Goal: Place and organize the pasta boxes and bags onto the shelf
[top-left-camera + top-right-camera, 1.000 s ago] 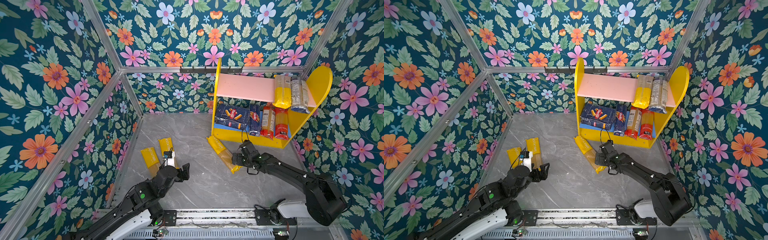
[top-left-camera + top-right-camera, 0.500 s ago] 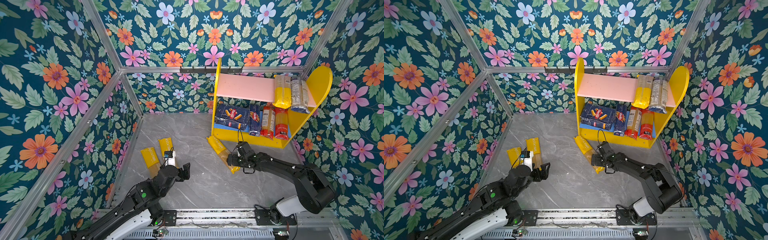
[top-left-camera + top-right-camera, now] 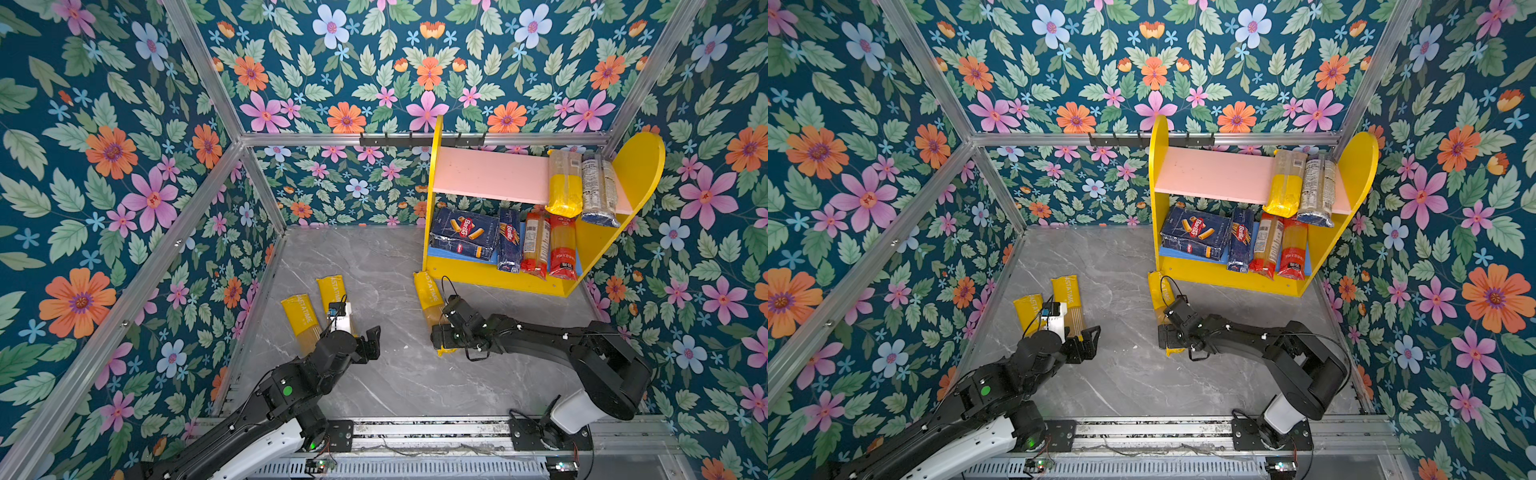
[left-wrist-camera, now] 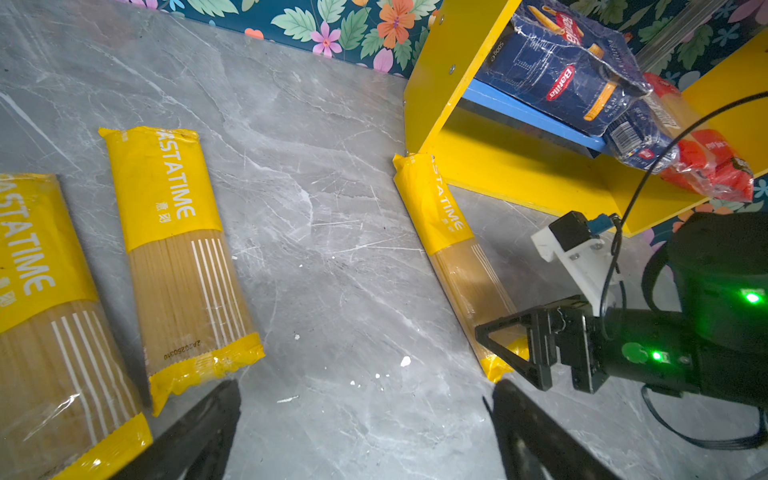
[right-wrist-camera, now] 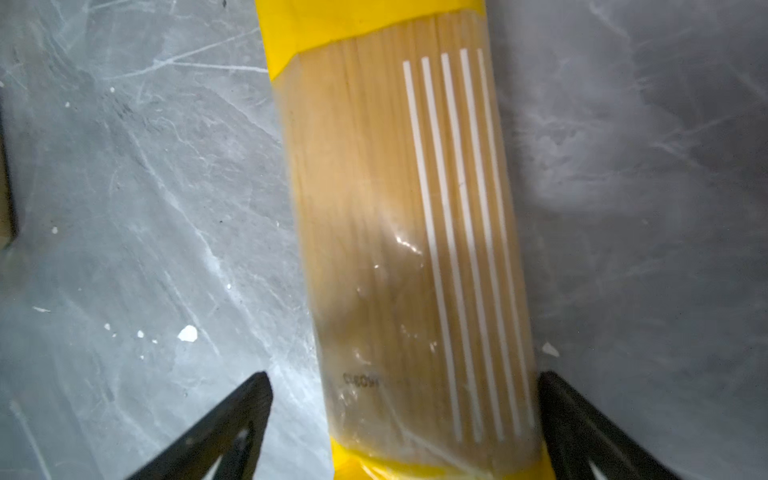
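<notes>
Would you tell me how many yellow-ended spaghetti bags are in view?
4. Two bags lie side by side on the floor at left, one at the shelf's foot under the open right gripper, one on the pink upper board. Others may be hidden.

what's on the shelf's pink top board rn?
Pink board holds a yellow-ended bag and a blue-ended bag side by side, overhanging its front edge. The rest is bare. What lies under them is covered.

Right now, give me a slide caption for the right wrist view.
Open right gripper straddles a yellow-ended spaghetti bag lying on the grey table.
</notes>
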Controlling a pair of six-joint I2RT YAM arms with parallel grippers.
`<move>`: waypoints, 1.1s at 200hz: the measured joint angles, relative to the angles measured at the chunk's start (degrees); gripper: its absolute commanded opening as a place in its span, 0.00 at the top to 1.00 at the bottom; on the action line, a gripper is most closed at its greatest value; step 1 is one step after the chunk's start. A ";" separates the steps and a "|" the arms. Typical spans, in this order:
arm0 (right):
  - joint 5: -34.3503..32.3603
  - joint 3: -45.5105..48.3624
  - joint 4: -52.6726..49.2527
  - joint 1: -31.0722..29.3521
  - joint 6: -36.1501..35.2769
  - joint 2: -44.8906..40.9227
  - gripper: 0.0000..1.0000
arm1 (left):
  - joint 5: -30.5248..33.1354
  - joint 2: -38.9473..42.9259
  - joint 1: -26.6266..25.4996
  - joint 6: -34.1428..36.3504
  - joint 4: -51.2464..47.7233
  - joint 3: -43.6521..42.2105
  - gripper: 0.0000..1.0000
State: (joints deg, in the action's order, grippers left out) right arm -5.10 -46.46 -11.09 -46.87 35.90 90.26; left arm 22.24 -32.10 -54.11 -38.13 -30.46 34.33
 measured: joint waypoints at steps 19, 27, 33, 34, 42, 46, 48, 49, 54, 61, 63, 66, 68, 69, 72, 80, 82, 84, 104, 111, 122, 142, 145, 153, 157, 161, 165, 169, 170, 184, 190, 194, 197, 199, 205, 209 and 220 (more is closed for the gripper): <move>-3.43 -0.42 -0.76 -3.08 0.61 0.70 0.01 | 0.04 1.05 0.00 -0.02 -0.07 -0.39 0.04; -5.09 -0.52 -0.87 -4.26 1.14 1.31 0.01 | 0.00 1.20 0.02 -0.02 0.00 -0.61 0.04; -6.34 -0.55 -0.83 -5.01 1.16 1.86 0.01 | -0.02 1.27 0.02 -0.02 -0.07 -0.79 0.04; -6.67 -0.55 -0.83 -5.18 1.16 1.99 0.01 | -0.02 1.27 0.02 -0.02 -0.09 -0.81 0.04; -8.09 -0.52 -0.72 -5.88 1.22 2.78 0.01 | -0.20 1.29 0.02 -0.02 -0.15 -1.01 0.04; -8.92 -0.50 -0.59 -6.16 1.38 3.21 0.01 | -0.22 1.29 0.02 -0.02 -0.20 -1.05 0.03; -9.16 -0.46 -0.52 -6.25 1.40 3.37 0.01 | -0.24 1.29 0.02 -0.02 -0.22 -1.07 0.04; -9.38 -0.42 -0.42 -6.34 1.40 3.50 0.01 | -0.24 1.29 0.02 -0.02 -0.20 -1.09 0.04; -10.19 -0.22 0.02 -6.54 1.38 4.09 0.01 | -0.37 1.31 0.02 -0.04 -0.28 -1.09 0.04; -12.35 -0.15 0.72 -6.82 1.40 4.98 0.01 | -0.42 1.36 0.02 -0.07 -0.35 -1.11 0.04; -13.14 -0.11 1.09 -6.93 1.31 5.29 0.01 | -0.42 1.38 0.02 -0.11 -0.37 -1.11 0.04; -14.01 -0.09 1.66 -7.02 1.29 5.66 0.01 | -0.46 1.44 0.02 -0.31 -0.37 -1.11 0.04; -14.58 0.00 2.14 -7.08 1.31 5.90 0.01 | -0.50 1.49 0.02 -0.35 -0.37 -1.11 0.04; -14.75 0.02 2.29 -7.08 1.33 5.99 0.01 | -0.55 1.51 0.02 -0.42 -0.37 -1.11 0.04; -15.61 0.17 3.13 -7.15 1.36 6.29 0.01 | -0.57 1.60 0.02 -0.42 -0.39 -1.11 0.04; -17.16 0.74 4.96 -7.28 1.51 6.78 0.01 | -0.59 1.73 0.02 -0.42 -0.44 -1.09 0.04; -17.44 0.85 5.33 -7.30 1.57 6.86 0.01 | -0.59 1.75 0.02 -0.42 -0.44 -1.09 0.04; -17.88 1.03 5.79 -7.32 1.60 6.99 0.01 | -0.59 1.77 0.02 -0.42 -0.42 -1.09 0.04; -20.85 2.32 10.29 -7.65 1.79 8.00 0.01 | -0.70 2.12 0.02 -0.42 -0.50 -1.07 0.04; -21.64 2.51 11.47 -7.65 1.79 8.48 0.01 | -0.70 2.32 0.02 -0.42 -0.50 -1.07 0.04; -22.75 2.47 13.35 -7.58 1.73 9.38 0.01 | -0.72 2.34 0.02 -0.42 -0.50 -1.07 0.04; -24.13 1.57 15.47 -7.54 1.53 11.08 0.01 | -0.76 2.08 0.02 -0.44 -0.55 -1.07 0.04; -24.26 1.40 15.58 -7.54 1.51 11.32 0.01 | -0.76 2.03 0.02 -0.44 -0.55 -1.07 0.04; -24.52 0.85 15.82 -7.54 1.46 11.91 0.04 | -0.79 1.84 0.02 -0.44 -0.55 -1.07 0.04; -24.57 0.50 15.82 -7.54 1.42 12.22 0.07 | -0.79 1.73 0.02 -0.46 -0.55 -1.07 0.04; -24.59 0.24 15.82 -7.54 1.38 12.48 0.13 | -0.79 1.66 0.02 -0.46 -0.55 -1.03 0.04; -24.63 -0.04 15.85 -7.54 1.40 12.79 0.20 | -0.79 1.62 0.02 -0.46 -0.55 -1.01 0.04; -24.59 -0.17 15.82 -7.54 1.40 12.98 0.27 | -0.79 1.57 0.02 -0.46 -0.55 -0.98 0.04; -24.57 -0.20 15.82 -7.56 1.42 13.05 0.29 | -0.79 1.57 0.02 -0.46 -0.55 -0.96 0.04; -24.79 -0.42 15.78 -7.80 1.64 13.49 0.51 | -0.79 1.60 0.02 -0.46 -0.55 -0.96 0.04; -24.85 -0.31 15.93 -7.98 1.86 13.44 0.57 | -0.79 1.60 0.02 -0.46 -0.55 -0.96 0.04; -24.70 -0.15 16.22 -8.11 2.08 13.42 0.59 | -0.79 1.60 0.02 -0.46 -0.55 -0.96 0.04; -24.61 -0.04 16.35 -8.17 2.25 13.31 0.62 | -0.79 1.60 0.02 -0.46 -0.55 -0.96 0.04; -24.57 0.04 16.44 -8.22 2.47 13.22 0.63 | -0.79 1.60 0.02 -0.46 -0.55 -0.96 0.04; -24.39 0.37 16.65 -8.31 2.73 12.90 0.67 | -0.76 1.60 0.02 -0.48 -0.55 -0.96 0.04; -24.00 0.61 16.68 -8.33 2.97 12.63 0.70 | -0.76 1.57 0.02 -0.50 -0.55 -0.96 0.04; -23.43 1.18 16.83 -8.52 3.67 11.65 0.78 | -0.76 1.49 0.02 -0.63 -0.55 -0.96 0.04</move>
State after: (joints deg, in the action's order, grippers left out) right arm -28.53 -45.28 5.74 -55.40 39.57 101.91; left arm 21.47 -30.61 -54.08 -38.76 -31.00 33.36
